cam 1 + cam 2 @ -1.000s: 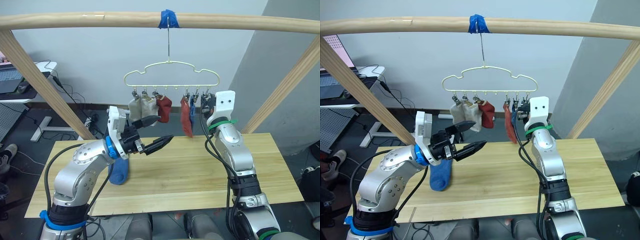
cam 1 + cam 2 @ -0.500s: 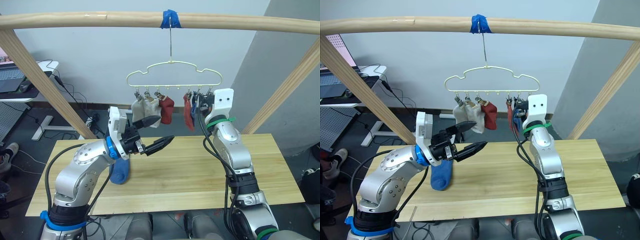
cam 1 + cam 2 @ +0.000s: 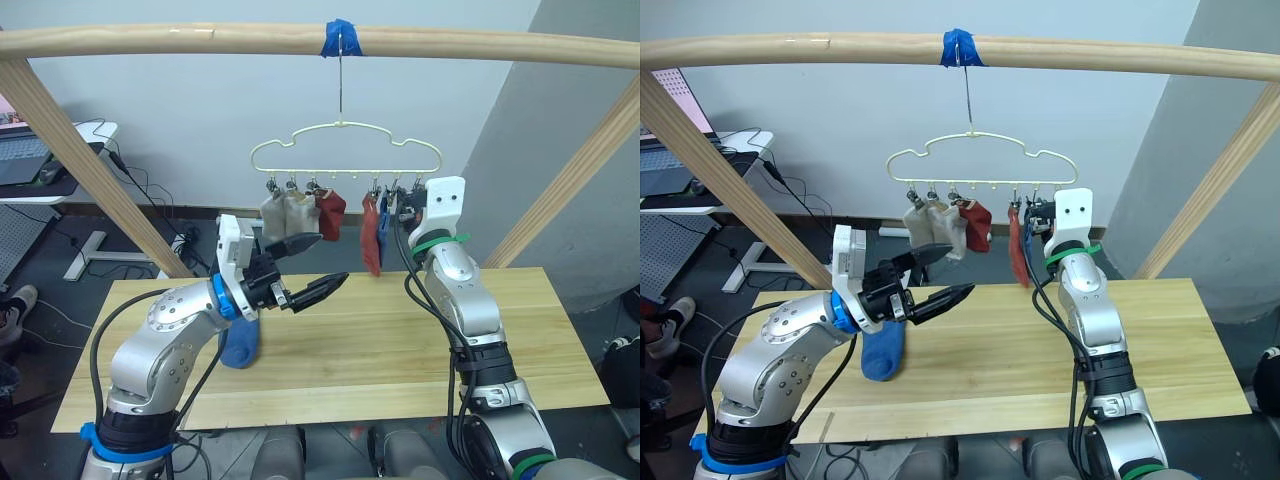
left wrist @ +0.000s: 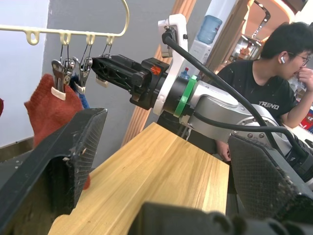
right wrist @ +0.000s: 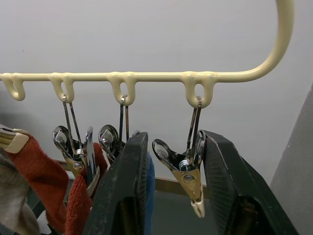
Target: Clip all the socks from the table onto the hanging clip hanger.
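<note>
A blue sock (image 3: 238,345) is lying on the bench (image 3: 420,350) at lower left of the head views, partly hidden behind the left arm; it looks like the one sock left to hang. Just right of it, the left gripper (image 3: 308,270) is hovering over the bench with its fingers spread wide and nothing between them.

At upper centre the clip hanger (image 3: 345,150) is hanging from the wooden rail (image 3: 200,40). Along its bar, two grey socks (image 3: 283,215) and a red sock (image 3: 329,212) are dangling, then a second red sock (image 3: 371,235) and a second blue sock (image 5: 149,188).

At the hanger's right end, the right gripper (image 5: 171,196) is reaching up with its fingers parted around the last clip (image 5: 186,169), which is carrying no sock. Five appear clipped, one remaining.
</note>
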`<state>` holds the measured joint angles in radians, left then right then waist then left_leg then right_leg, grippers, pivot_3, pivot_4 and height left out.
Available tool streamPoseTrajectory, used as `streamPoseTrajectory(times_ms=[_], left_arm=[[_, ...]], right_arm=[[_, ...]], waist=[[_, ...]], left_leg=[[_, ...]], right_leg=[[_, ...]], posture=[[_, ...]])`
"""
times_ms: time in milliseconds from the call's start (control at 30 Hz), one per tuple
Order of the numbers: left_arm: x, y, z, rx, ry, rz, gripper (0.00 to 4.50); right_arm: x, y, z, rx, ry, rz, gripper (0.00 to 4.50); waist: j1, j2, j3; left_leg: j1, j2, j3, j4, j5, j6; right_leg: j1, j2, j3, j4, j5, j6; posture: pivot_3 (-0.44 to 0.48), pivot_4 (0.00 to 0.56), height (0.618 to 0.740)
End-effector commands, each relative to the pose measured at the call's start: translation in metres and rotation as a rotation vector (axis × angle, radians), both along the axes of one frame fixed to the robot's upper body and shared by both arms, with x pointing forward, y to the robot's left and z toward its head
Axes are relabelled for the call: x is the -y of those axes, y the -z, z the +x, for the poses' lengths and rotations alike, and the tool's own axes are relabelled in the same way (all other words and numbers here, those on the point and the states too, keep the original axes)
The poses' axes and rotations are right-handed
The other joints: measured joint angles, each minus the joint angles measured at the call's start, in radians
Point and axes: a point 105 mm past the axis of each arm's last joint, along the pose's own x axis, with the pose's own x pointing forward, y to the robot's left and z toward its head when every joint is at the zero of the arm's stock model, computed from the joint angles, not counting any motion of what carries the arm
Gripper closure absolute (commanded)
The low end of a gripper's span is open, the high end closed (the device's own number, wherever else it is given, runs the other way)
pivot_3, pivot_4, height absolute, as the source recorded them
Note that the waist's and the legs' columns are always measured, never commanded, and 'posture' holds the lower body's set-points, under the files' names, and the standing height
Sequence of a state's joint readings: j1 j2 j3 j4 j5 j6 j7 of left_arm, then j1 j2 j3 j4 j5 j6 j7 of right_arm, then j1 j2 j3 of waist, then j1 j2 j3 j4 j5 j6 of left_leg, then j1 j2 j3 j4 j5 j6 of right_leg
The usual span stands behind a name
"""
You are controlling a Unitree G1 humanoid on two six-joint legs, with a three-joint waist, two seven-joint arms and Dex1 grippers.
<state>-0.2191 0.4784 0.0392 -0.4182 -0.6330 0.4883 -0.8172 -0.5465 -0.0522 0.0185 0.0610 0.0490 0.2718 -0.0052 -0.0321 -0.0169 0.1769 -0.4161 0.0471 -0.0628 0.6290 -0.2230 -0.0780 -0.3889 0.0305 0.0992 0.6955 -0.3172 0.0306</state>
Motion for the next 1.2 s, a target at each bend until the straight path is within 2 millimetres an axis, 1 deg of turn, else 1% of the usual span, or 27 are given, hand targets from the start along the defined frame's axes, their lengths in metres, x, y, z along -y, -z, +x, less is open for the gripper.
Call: streamPoseTrajectory(times_ms=[33, 333, 400, 567, 800, 833, 867, 900, 933, 967, 1000, 1033, 1067, 1133, 1200], left_arm=[[0.003, -0.007, -0.004, 0.046, 0.014, -0.003, 0.00], [0.004, -0.006, -0.003, 0.048, 0.014, -0.001, 0.00], [0.004, -0.005, -0.004, 0.050, 0.014, 0.002, 0.00], [0.004, -0.004, -0.004, 0.049, 0.013, 0.001, 0.00], [0.001, 0.001, -0.001, 0.020, -0.015, 0.001, 0.00], [-0.007, 0.007, 0.005, -0.028, -0.069, -0.014, 0.00], [-0.023, 0.028, 0.017, -0.114, -0.167, 0.027, 0.00], [-0.036, 0.044, 0.023, -0.175, -0.237, 0.060, 0.00], [-0.044, 0.055, 0.026, -0.212, -0.280, 0.085, 0.00], [-0.062, 0.074, 0.034, -0.250, -0.384, 0.154, 0.00], [-0.080, 0.097, 0.039, -0.301, -0.465, 0.225, 0.00], [-0.093, 0.113, 0.041, -0.337, -0.519, 0.280, 0.00], [-0.104, 0.123, 0.044, -0.333, -0.570, 0.336, 0.00], [-0.114, 0.139, 0.046, -0.313, -0.600, 0.433, 0.00], [-0.121, 0.149, 0.050, -0.286, -0.630, 0.504, 0.00]], right_arm=[[0.003, -0.020, 0.000, 0.072, 0.015, 0.005, 2.82], [0.002, -0.020, 0.000, 0.070, 0.011, 0.007, 2.82], [0.003, -0.020, 0.000, 0.070, 0.011, 0.006, 3.20], [0.003, -0.021, 0.000, 0.072, 0.010, 0.000, 4.46], [0.007, -0.023, -0.001, 0.073, 0.010, 0.001, 4.49], [0.010, -0.023, -0.002, 0.055, 0.003, 0.011, 4.49], [0.013, -0.022, -0.003, 0.014, -0.035, 0.031, 4.49], [0.015, -0.021, -0.004, -0.015, -0.066, 0.045, 4.49], [0.015, -0.021, -0.006, -0.035, -0.088, 0.053, 4.49], [0.017, -0.022, -0.007, -0.067, -0.119, 0.069, 4.49], [0.020, -0.024, -0.009, -0.097, -0.140, 0.076, 4.49], [0.022, -0.025, -0.010, -0.120, -0.157, 0.081, 4.49], [0.022, -0.027, -0.012, -0.136, -0.183, 0.062, 4.49], [0.021, -0.028, -0.015, -0.156, -0.206, 0.049, 4.49], [0.020, -0.028, -0.017, -0.173, -0.223, 0.032, 4.49]], waist=[[0.000, 0.000, 0.000], [0.000, 0.000, 0.000], [0.000, 0.000, 0.000], [0.000, 0.000, 0.000], [0.000, 0.000, 0.000], [0.000, 0.000, 0.000], [0.000, 0.000, 0.000], [0.001, 0.000, 0.000], [0.000, 0.000, 0.000], [-0.001, 0.000, 0.000], [0.000, 0.000, 0.000], [0.000, 0.001, 0.000], [0.000, 0.001, 0.000], [0.000, 0.001, 0.000], [0.003, 0.001, 0.000]], left_leg=[[0.000, 0.000, 0.000, 0.000, 0.000, 0.000], [0.000, 0.000, 0.000, 0.000, 0.000, 0.000], [0.000, 0.000, 0.000, 0.000, 0.000, 0.000], [0.000, 0.000, 0.000, 0.000, 0.000, 0.000], [0.000, 0.000, 0.000, 0.000, 0.000, 0.000], [0.000, 0.000, 0.000, 0.000, 0.000, 0.000], [0.000, 0.000, 0.000, 0.000, 0.000, 0.000], [0.000, 0.000, 0.000, 0.000, 0.000, 0.000], [0.001, 0.000, 0.000, 0.000, 0.000, 0.000], [0.001, 0.000, 0.000, 0.000, 0.000, 0.000], [0.001, 0.000, 0.000, 0.000, 0.000, 0.000], [0.001, 0.000, -0.001, 0.000, 0.000, 0.000], [0.001, 0.000, -0.001, 0.000, 0.000, 0.000], [0.001, 0.000, -0.001, 0.000, 0.000, 0.000], [0.000, 0.000, -0.001, 0.000, 0.000, 0.000]], right_leg=[[0.000, 0.000, 0.000, 0.000, 0.000, 0.000], [0.000, 0.000, 0.000, 0.000, 0.000, 0.000], [0.000, 0.000, 0.000, 0.000, 0.000, 0.000], [0.000, 0.000, 0.000, 0.000, 0.000, 0.000], [0.000, 0.000, 0.000, 0.000, 0.000, 0.000], [0.000, 0.000, 0.000, 0.000, 0.000, 0.000], [0.000, 0.000, 0.000, 0.000, 0.000, 0.000], [0.000, 0.000, 0.000, 0.000, 0.000, 0.000], [0.000, 0.000, 0.000, 0.001, 0.000, 0.000], [0.000, 0.000, 0.000, 0.001, 0.000, 0.000], [0.000, 0.000, 0.000, 0.001, 0.000, 0.000], [0.000, 0.000, -0.001, 0.001, 0.000, 0.000], [0.000, 0.000, -0.001, 0.001, 0.000, 0.000], [0.000, 0.000, -0.001, 0.001, 0.000, 0.000], [0.000, 0.000, -0.001, 0.000, 0.000, 0.000]], posture=[[0.068, 0.158, 0.740], [0.066, 0.159, 0.740], [0.067, 0.159, 0.740], [0.067, 0.158, 0.740], [0.061, 0.159, 0.740], [0.061, 0.159, 0.740], [0.061, 0.159, 0.740], [0.061, 0.159, 0.740], [0.061, 0.159, 0.740], [0.061, 0.159, 0.740], [0.035, 0.159, 0.740], [0.033, 0.159, 0.740], [0.030, 0.158, 0.740], [0.030, 0.157, 0.740], [0.029, 0.157, 0.740]])
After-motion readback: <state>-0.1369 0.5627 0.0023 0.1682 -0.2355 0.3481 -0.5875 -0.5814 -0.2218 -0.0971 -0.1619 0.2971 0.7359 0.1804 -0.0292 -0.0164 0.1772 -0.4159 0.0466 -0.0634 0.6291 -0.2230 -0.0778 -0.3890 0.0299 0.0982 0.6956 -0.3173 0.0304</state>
